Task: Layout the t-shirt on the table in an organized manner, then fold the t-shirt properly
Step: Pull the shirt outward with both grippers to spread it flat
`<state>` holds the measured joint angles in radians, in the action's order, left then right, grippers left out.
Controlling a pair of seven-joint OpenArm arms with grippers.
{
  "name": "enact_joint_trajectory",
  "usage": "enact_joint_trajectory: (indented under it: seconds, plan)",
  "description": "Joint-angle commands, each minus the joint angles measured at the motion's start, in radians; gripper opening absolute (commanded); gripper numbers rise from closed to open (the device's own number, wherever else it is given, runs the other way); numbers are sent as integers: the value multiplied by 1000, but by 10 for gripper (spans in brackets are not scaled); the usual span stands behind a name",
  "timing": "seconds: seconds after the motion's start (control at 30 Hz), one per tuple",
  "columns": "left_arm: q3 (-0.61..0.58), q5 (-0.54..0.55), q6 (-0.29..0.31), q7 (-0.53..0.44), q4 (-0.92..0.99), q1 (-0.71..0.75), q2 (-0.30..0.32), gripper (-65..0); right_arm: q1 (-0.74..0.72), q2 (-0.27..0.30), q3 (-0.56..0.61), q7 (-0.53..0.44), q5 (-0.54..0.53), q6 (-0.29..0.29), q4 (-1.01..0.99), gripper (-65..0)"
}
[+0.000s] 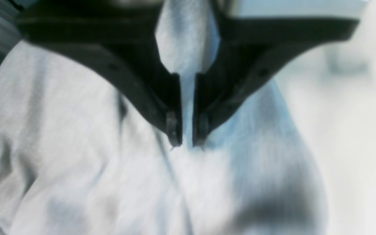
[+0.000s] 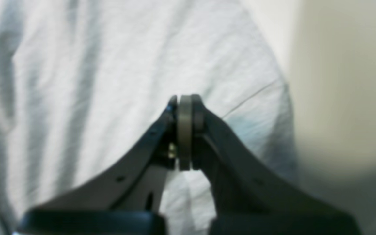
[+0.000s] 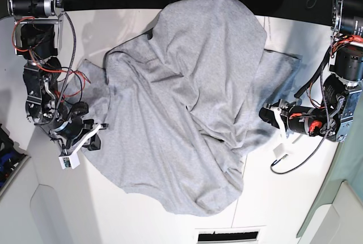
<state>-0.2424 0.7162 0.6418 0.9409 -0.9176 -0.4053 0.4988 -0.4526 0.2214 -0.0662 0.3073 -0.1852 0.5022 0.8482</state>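
Across the middle of the table [image 3: 142, 20], the t-shirt [image 3: 187, 96] lies in a rumpled heap, doubled over itself with deep creases running through its centre and no lettering showing. At the shirt's edge on the base view's right, the left end effector [image 1: 187, 143] has its jaws a narrow slit apart with grey cloth filling the gap, so it appears to pinch a fold there. At the shirt's opposite edge, the right end effector [image 2: 184, 99] is fully shut, pads pressed together over the fabric; whether any cloth is caught between them I cannot tell. My judgement is that spreading has barely begun. The thin pinch on the left could slip once the cloth is pulled taut, and pulling against the piled layers could drag the whole shirt rather than open it.
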Motion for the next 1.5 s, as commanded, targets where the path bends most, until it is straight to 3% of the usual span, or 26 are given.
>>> enact_joint_trajectory:
  seconds: [0.0,0.07,0.17,0.37,0.57,0.7,0.83,1.0,1.13,1.27,1.33,1.47]
  plan:
    - [6,10,6,0,-13,8,29,-559,-43,8,-3,-28,3,3,-23,-650]
    - [6,2,19,-18,-13,56,37,-559,-70,9,-3,-28,14,3,-86,-650]
    - [6,-106,19,-101,-12,111,33,-574,-78,14,-3,-27,41,3,-123,-650]
    - [6,-396,-133,-246,-10,108,33,-623,-24,63,-3,-18,34,29,-123,-650]
    - [5,-781,-197,-458,33,21,34,-641,96,111,-3,-7,-37,37,-113,-650]
    - [-26,-855,-185,-640,158,-82,21,-641,194,145,-4,40,-123,45,-43,-650]
    - [-115,-910,-194,-717,233,-166,0,-641,324,177,-11,53,-183,45,95,-650]
    - [-230,-919,-292,-765,256,-233,-36,-641,463,173,-26,72,-227,45,265,-650]
    - [-261,-912,-294,-764,276,-269,-73,-641,515,169,-40,89,-223,40,366,-650]
    - [-260,-769,-294,-704,264,-291,-61,-641,508,158,-93,97,-246,40,444,-650]
    - [-260,-661,-267,-648,230,-290,-29,-641,491,158,-115,104,-270,40,468,-650]
    - [-260,-456,-128,-541,153,-257,48,-641,425,156,-119,109,-279,40,469,-650]
